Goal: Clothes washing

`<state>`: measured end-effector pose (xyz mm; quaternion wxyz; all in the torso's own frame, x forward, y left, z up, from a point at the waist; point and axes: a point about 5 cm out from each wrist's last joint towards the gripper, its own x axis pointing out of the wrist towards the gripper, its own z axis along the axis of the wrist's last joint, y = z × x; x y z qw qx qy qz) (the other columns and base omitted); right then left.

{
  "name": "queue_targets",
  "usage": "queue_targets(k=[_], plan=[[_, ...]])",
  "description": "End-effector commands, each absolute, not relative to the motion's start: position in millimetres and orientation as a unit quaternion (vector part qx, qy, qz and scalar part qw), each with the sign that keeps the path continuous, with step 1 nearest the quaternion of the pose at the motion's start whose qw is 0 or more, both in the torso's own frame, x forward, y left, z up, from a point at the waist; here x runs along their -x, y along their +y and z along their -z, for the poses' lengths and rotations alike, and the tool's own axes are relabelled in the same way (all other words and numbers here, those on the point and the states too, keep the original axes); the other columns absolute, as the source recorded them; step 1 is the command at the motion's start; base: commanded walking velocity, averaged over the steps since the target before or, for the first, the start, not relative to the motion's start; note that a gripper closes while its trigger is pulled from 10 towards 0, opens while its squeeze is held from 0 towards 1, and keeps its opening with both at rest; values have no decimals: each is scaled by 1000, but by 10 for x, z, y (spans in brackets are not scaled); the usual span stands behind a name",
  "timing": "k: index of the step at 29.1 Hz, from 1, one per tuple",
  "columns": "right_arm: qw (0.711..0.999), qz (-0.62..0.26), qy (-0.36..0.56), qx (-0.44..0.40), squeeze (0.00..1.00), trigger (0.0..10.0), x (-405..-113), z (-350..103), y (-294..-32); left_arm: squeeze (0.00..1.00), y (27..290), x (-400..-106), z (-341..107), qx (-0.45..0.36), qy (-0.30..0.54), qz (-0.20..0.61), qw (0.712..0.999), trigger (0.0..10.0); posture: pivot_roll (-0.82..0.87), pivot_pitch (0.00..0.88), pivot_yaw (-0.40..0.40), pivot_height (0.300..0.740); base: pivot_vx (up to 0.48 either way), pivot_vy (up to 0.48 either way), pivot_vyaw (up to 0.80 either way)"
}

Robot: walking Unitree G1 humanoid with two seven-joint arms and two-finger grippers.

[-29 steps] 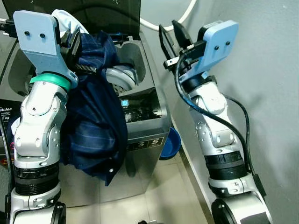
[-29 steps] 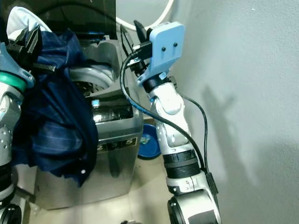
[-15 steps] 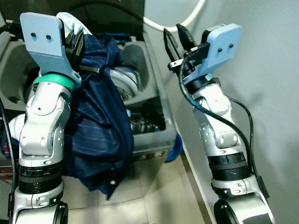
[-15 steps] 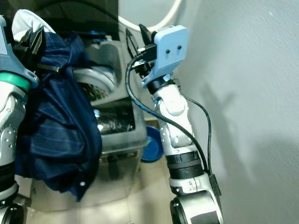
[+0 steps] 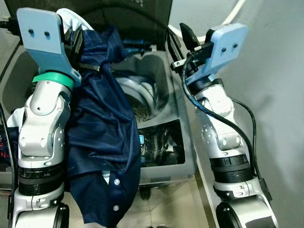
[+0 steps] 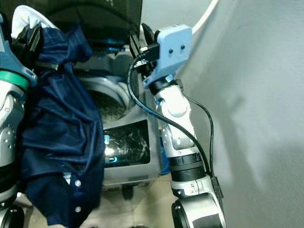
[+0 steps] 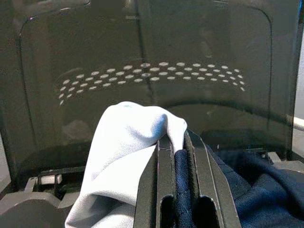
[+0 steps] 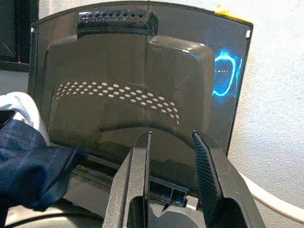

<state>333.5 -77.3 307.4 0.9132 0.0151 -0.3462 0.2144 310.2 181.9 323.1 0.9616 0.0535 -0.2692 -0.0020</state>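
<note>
You've got the left gripper (image 7: pixel 179 142) raised over the washing machine (image 5: pixel 183 142), fingers pinched tight on a navy shirt (image 5: pixel 102 142) w/ a pale blue-white garment (image 7: pixel 128 142) bunched against the same fingers. In the left wrist view the navy cloth sits squeezed between the two black fingers (image 7: pixel 164 180), almost no gap; the pale fabric drapes over one finger's outer side. I can't tell whether it's actually clamped or just riding along.

The navy shirt hangs from that grip down the machine's front-left, past the rim, alongside your left arm's inner side. White buttons (image 5: pixel 115 182) show near its lower hem. Its upper part drapes across the left edge of the drum opening (image 5: pixel 142 97); the perforated metal drum is visible beside it.

Lid (image 8: pixel 137 95) stands upright at the back, dark translucent plastic w/ a band of small dots. Control panel (image 5: pixel 161 145) at the front shows a small blue lit display.

Your right gripper (image 8: pixel 171 156) is up near the machine's right rear corner, close to the wall (image 5: pixel 280 95), pointing at the lid. Fingers parted w/ a clear gap, nothing between them. A white hose (image 5: pixel 232 16) curves along the wall behind it.
</note>
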Motion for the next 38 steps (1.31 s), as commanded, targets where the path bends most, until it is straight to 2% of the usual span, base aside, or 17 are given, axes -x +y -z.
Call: queue_targets(k=[1, 5, 8, 12, 26, 34, 38], plan=[[915, -210, -344, -15, 0, 10000, -3339, -3046, -794, 0, 1788, -3089, -3234, -43, -271, 18, 961, 10000, 53, 54, -25, 740, 0, 0, 0], [915, -210, -345, -15, 0, 10000, -3336, -3050, -797, 0, 1747, -3061, -3276, -43, -281, 46, 958, 10000, 55, 52, -26, 740, 0, 0, 0], [911, -219, -350, -12, 0, 10000, -3323, -3085, -801, 0, 1757, -2997, -3427, -100, -329, 56, 937, 10000, 54, 49, -27, 740, 0, 0, 0], [902, -257, -347, 4, 0, 10000, -3301, -3084, -787, 0, 1798, -2971, -3573, -120, -358, 49, 925, 10000, 54, 49, -26, 740, 0, 0, 0], [911, -237, -337, -6, 0, 10000, -3320, -3043, -856, 0, 1704, -3043, -3415, -68, -313, 63, 945, 10000, 51, 59, -23, 740, 0, 0, 0], [912, -236, -335, -8, 0, 10000, -3334, -3039, -861, 0, 1725, -3071, -3405, -81, -311, 56, 945, 10000, 51, 61, -23, 740, 0, 0, 0], [913, -234, -333, -10, 0, 10000, -3333, -3037, -859, 0, 1705, -3083, -3394, -90, -309, 60, 945, 10000, 51, 63, -21, 740, 0, -410, 0]])
